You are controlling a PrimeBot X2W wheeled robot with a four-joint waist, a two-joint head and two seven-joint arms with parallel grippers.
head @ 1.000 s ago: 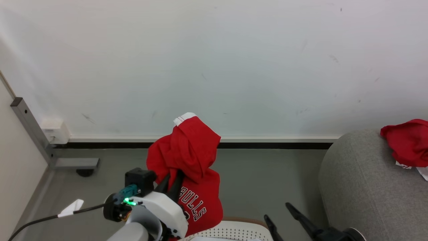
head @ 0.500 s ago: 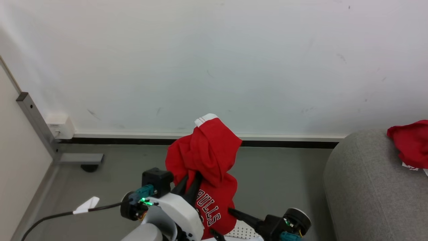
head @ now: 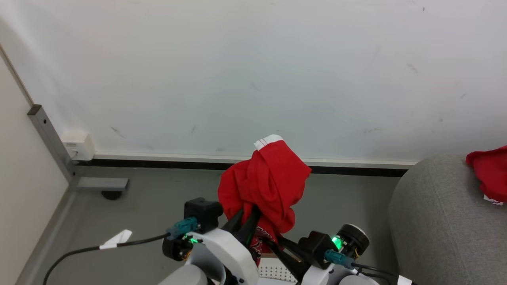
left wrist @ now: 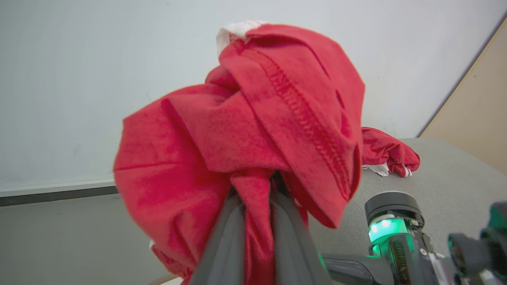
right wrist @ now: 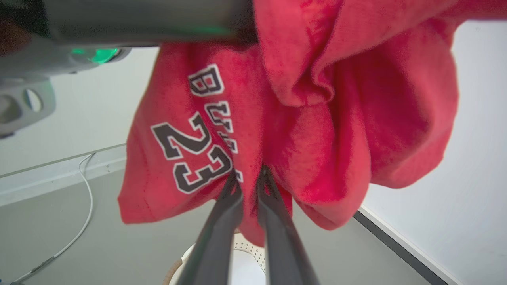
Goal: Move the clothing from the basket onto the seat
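At the far left a grey metal post [head: 51, 146] leans up along the beige panel, with a small white plastic wall box [head: 78, 144] beside it where the pale wall [head: 253, 79] meets the grey floor [head: 158, 198]. Nearer, a black cable with a white paper tag [head: 115, 239] hangs in the air in front of the floor, running to the left arm. The left gripper [head: 247, 217] points up and away, its 2 dark fingers clamped tight on a bunched fold of the bright red soft-fabric jersey with white trim [head: 269, 186], which it holds up off the floor in front of the wall; the left wrist view shows the cloth squeezed between the fingers [left wrist: 255, 198] and piled above them. Just right of it and lower, the right gripper [head: 277, 243] reaches in under the same jersey; in the right wrist view its 2 fingers stand close together [right wrist: 247, 178] with a lower fold pinched between their tips, next to the "23" lettering. Below both grippers, at the near edge, lies a strip of the small white perforated plastic basket [head: 273, 273]. At the far right stands the large light grey upholstered seat with rounded edges [head: 435, 221], and a second crumpled red garment with white trim [head: 489, 170] lies on top of it, well apart from the held jersey.
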